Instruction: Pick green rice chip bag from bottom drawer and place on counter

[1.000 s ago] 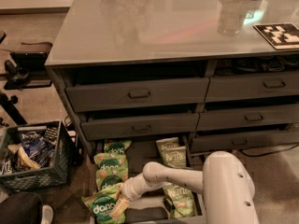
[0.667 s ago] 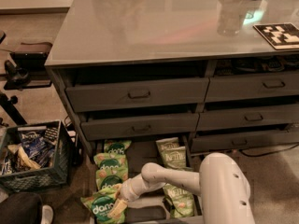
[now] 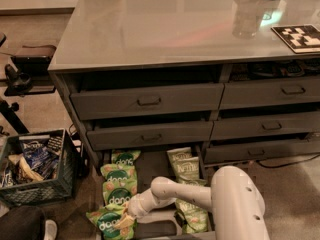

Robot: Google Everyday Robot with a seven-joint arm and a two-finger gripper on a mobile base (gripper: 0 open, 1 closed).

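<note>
The bottom drawer (image 3: 156, 166) is pulled out below the cabinet, with a row of bright green rice chip bags along its left side. The nearest green rice chip bag (image 3: 108, 223) lies at the front left, with three more (image 3: 120, 188) (image 3: 125, 158) behind it. My gripper (image 3: 127, 218) reaches from the white arm down to the right edge of the nearest bag, touching it. The counter (image 3: 165, 26) is the glossy pale grey top above.
Paler olive Kettle bags (image 3: 184, 166) lie on the drawer's right side. A dark green crate (image 3: 35, 169) of packets stands on the floor at left. A clear cup (image 3: 247, 16) and a checkered marker board (image 3: 299, 36) stand on the counter's right. Grey drawer fronts (image 3: 147, 100) hang above.
My arm has stayed almost still; the gripper has shifted slightly at the nearest green bag. The bags have not moved.
</note>
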